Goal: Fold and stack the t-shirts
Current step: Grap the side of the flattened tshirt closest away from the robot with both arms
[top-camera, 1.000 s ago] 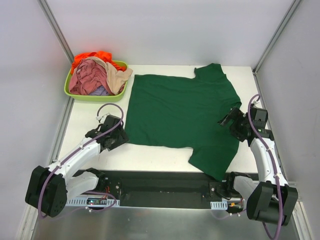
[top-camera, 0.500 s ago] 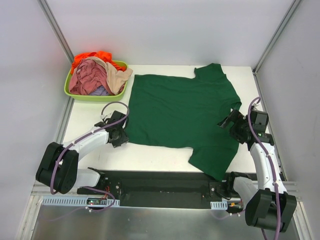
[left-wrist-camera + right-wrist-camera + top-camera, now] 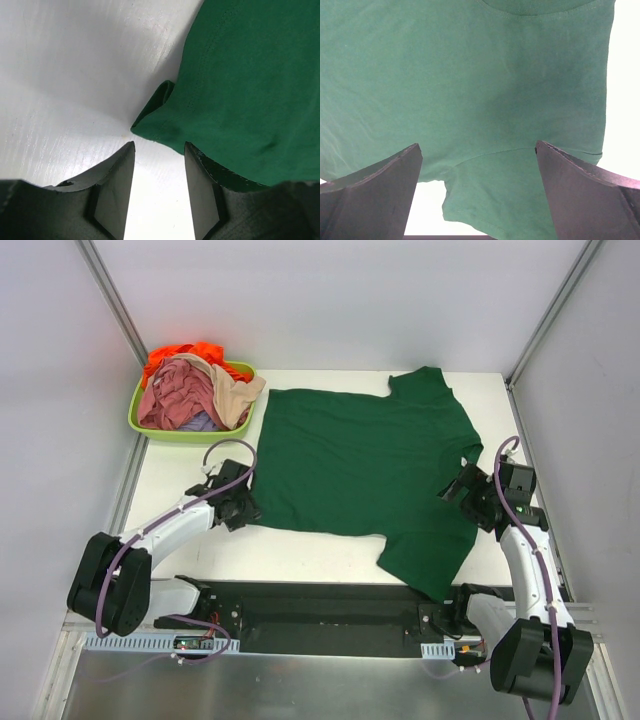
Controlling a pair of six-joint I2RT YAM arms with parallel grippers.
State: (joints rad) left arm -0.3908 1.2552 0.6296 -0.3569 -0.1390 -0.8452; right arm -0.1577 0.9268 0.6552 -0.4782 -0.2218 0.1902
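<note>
A dark green t-shirt lies spread flat on the white table, its hem to the left and its collar to the right. My left gripper is open just off the shirt's near-left hem corner, which is curled up slightly between the fingertips. My right gripper is open wide and hovers over the shirt near the collar and the near sleeve. More shirts, pink, orange, beige and lavender, lie heaped in a tub.
A lime-green plastic tub stands at the table's far left corner. Grey walls and metal frame posts close in the table on three sides. A black rail runs along the near edge.
My left gripper has moved right and away to the shirt's hem corner. My right gripper has shifted slightly toward the near side over the shirt. The shirt has not moved.
</note>
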